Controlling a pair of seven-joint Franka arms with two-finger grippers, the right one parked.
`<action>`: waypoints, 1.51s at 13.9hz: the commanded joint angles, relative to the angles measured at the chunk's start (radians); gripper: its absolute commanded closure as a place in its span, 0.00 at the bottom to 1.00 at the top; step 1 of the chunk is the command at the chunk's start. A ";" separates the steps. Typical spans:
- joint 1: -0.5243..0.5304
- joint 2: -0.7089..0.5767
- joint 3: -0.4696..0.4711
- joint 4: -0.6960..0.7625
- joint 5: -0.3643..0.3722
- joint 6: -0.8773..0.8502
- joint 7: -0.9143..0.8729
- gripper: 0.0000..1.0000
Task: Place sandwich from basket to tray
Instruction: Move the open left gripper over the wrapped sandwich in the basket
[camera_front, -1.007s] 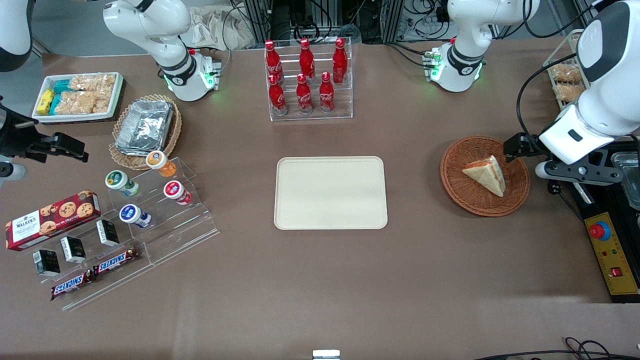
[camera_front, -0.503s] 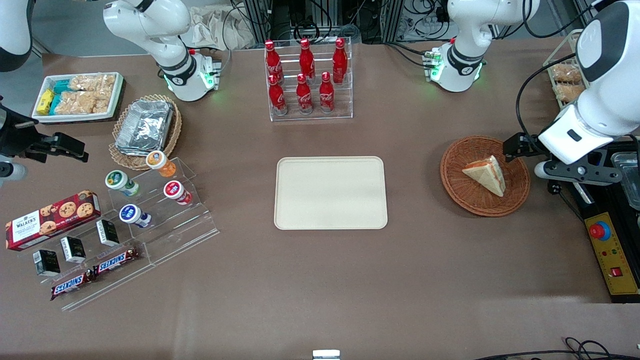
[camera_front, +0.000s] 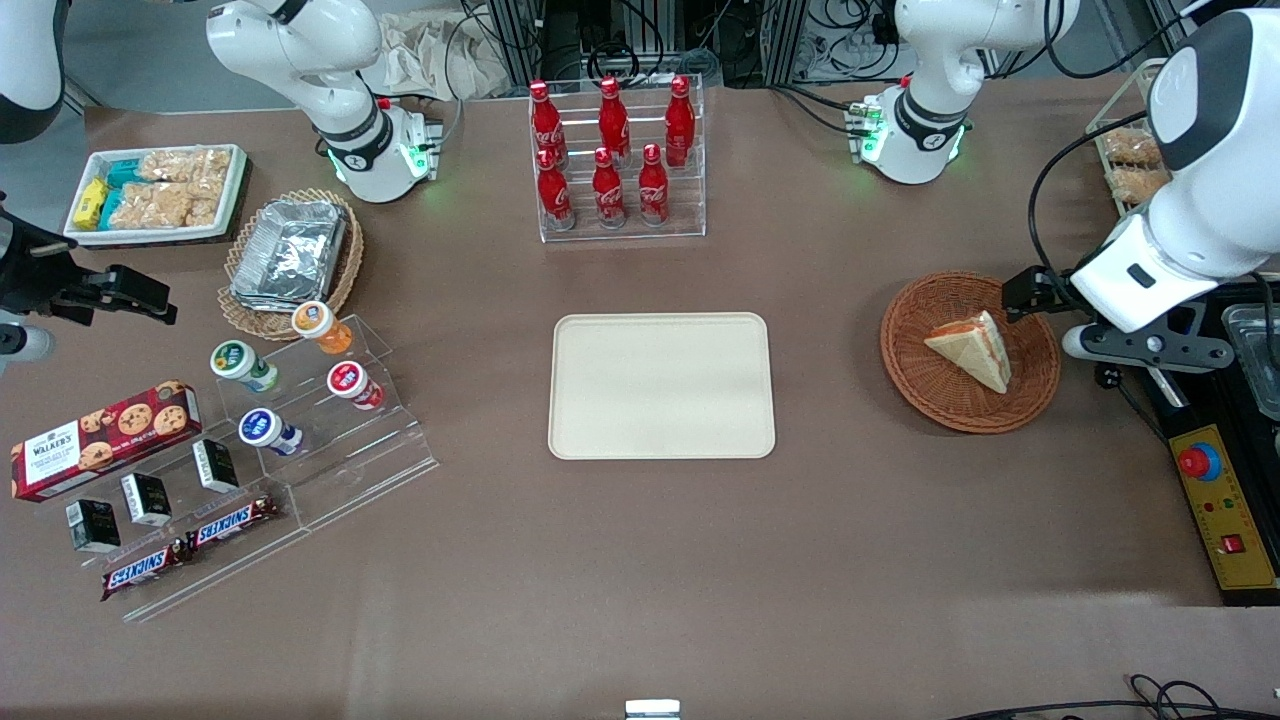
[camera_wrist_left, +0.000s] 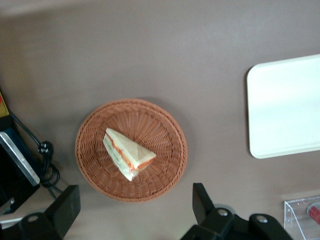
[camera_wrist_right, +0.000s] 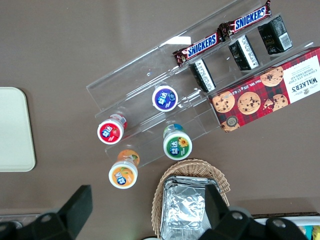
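Observation:
The sandwich (camera_front: 972, 349), a pale wedge with red-orange filling along its cut edge, lies in the round reddish-brown basket (camera_front: 925, 385) toward the working arm's end of the table. In the left wrist view the sandwich (camera_wrist_left: 127, 155) rests near the middle of the basket (camera_wrist_left: 165, 172). My gripper (camera_front: 1032, 293) hangs above the basket's rim on the side toward the working arm's end. That gripper (camera_wrist_left: 132, 205) is open, its black fingers (camera_wrist_left: 200, 200) spread wide with nothing between them. The cream tray (camera_front: 661, 386) lies bare mid-table.
A rack of red cola bottles (camera_front: 612, 160) stands farther from the front camera than the tray. A control box with a red button (camera_front: 1222, 505) and black cables (camera_wrist_left: 46, 167) lie beside the basket. Snack displays (camera_front: 250, 440) and a foil-container basket (camera_front: 290, 255) sit toward the parked arm's end.
The working arm has shifted slightly, carrying the gripper a little toward the basket. The sandwich, basket and tray have not moved.

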 joint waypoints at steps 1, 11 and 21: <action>0.002 -0.007 0.005 0.000 -0.007 -0.033 0.001 0.00; 0.009 -0.231 0.034 -0.408 -0.006 0.194 -0.264 0.00; 0.009 -0.251 0.143 -0.702 -0.015 0.425 -0.535 0.00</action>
